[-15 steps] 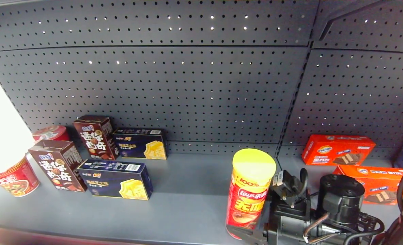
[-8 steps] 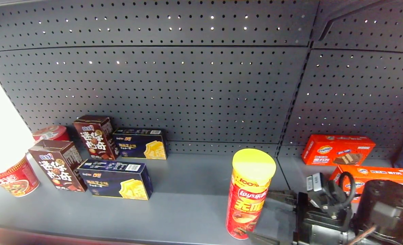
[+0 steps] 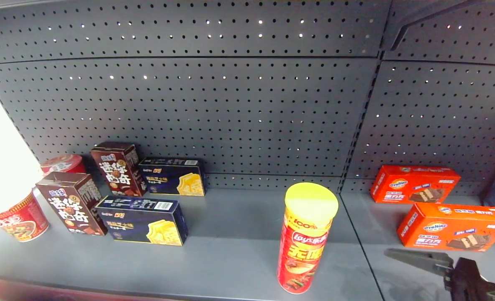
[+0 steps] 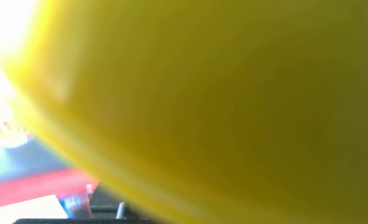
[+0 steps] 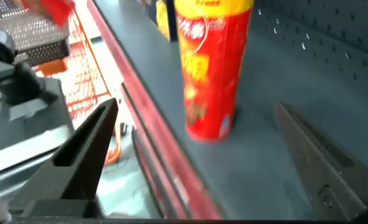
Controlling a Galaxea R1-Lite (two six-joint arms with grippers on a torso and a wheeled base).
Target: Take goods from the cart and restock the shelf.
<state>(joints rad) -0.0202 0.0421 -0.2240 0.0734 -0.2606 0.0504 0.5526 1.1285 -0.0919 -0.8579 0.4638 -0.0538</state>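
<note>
1. Red cylindrical crisp canister with yellow plastic lid (image 3: pixel 308 238): upright at mid-shelf, near the front edge of the grey metal shelf (image 3: pixel 230 255), with nothing gripping it.
2. Red noodle cups (image 3: pixel 19 217), brown cartons (image 3: pixel 73 202), navy boxes (image 3: pixel 144 219): grouped at far left, well apart from the canister.
3. Orange flat boxes (image 3: pixel 454 225): two, in the right bay.
4. Right gripper (image 5: pixel 196 109): jaws wide apart and empty, low at the right, near the canister.
5. Left gripper: partly closed, most likely on an object; a yellow surface (image 4: pixel 233 93) sits close before its camera.
6. Risk: the canister is tall, narrow and close to the edge, so it would likely topple off if an arm brushes it.
</note>
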